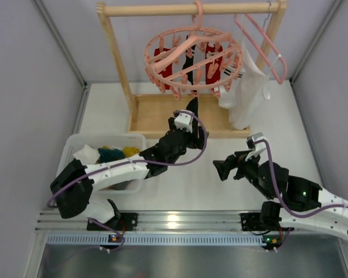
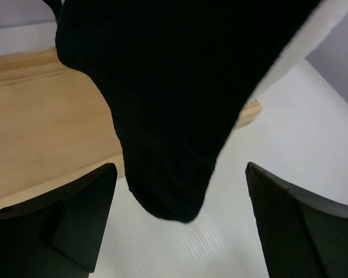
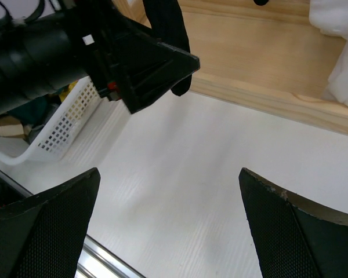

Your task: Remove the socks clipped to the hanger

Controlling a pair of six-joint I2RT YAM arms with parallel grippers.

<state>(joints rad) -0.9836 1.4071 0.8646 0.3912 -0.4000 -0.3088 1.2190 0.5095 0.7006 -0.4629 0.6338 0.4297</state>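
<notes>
Left arm's pincer [image 2: 180, 229] stands wide open, the toe of a black knitted sock [image 2: 168, 104] between its fingers, touching neither. The sock hangs from the round salmon-pink plastic drying ring [image 1: 173, 53] on the wooden rail [image 1: 156, 8]. My right pincer [image 3: 168, 231] hovers, equally wide, above the white table [image 3: 180, 168].

From my feed it's just plain grey walls [image 1: 23, 116] boxing in a white table [image 1: 185, 191], with a light wooden rack [image 1: 153, 113] at the far end and a shiny metal rail [image 1: 180, 219] along the near edge.
</notes>
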